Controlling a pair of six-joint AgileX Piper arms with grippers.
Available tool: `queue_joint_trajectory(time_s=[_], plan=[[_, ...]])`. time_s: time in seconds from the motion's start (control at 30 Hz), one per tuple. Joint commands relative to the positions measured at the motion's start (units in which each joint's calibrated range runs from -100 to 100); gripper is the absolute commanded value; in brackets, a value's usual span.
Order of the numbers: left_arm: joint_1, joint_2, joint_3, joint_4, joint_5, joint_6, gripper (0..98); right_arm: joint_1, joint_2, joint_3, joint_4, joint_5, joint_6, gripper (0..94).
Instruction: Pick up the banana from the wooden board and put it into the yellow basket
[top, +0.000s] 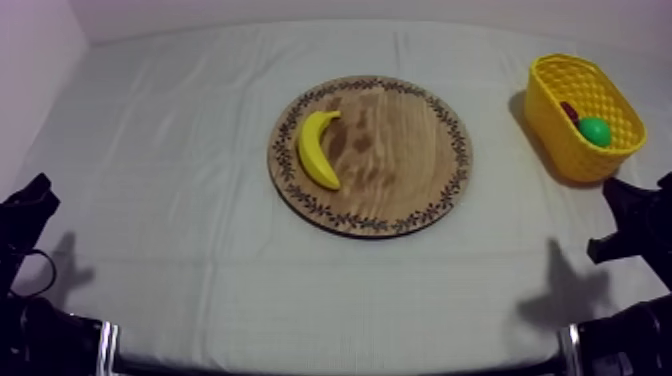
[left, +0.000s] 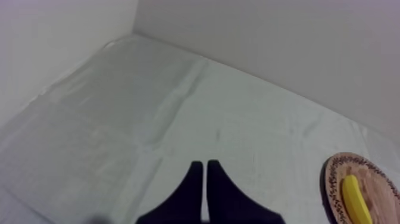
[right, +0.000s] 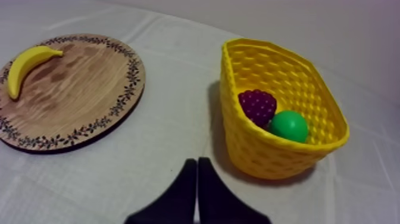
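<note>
Top view puts the banana on the wooden board, toward the board's 9 o'clock edge, stem tip aimed near 1 o'clock and its curve bulging toward 9. The yellow basket stands on the desk, well apart from the board at about its 2 o'clock. It already holds a bunch of grapes and a green fruit, possibly the pear, though its shape is hard to read.

The left end effector is narrow, fingers together on nothing, over bare cloth with the board off at its 3 o'clock. The right end effector is likewise closed and empty, well above the desk on the near side of the basket.

As a toy, the banana is probably light, stiff and smooth-skinned, so it may slip or roll under a pinch. The best hold looks to be across its thick middle, fingers closing on the flanks rather than the tapered ends.
</note>
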Motion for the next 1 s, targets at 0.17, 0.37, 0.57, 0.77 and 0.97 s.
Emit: queue_joint_trajectory(time_s=[0.17,0.37,0.57,0.77,0.97], plan=[[-0.02,0.02,-0.02,-0.01,-0.01,-0.01,0.1,0.00,-0.03,0.02,0.02,-0.01,0.01,0.4],[-0.02,0.02,-0.02,-0.01,-0.01,-0.01,0.1,0.00,-0.03,0.02,0.02,-0.01,0.01,0.4],[-0.02,0.02,-0.02,-0.01,-0.01,-0.01,0.1,-0.02,-0.03,0.02,0.02,-0.01,0.01,0.4],[-0.02,0.02,-0.02,-0.01,-0.01,-0.01,0.1,-4.15,-0.10,0.02,0.02,-0.01,0.32,0.4],[-0.02,0.02,-0.02,-0.01,-0.01,-0.01,0.1,-11.11,-0.12,0.02,0.02,-0.01,-0.60,0.4]])
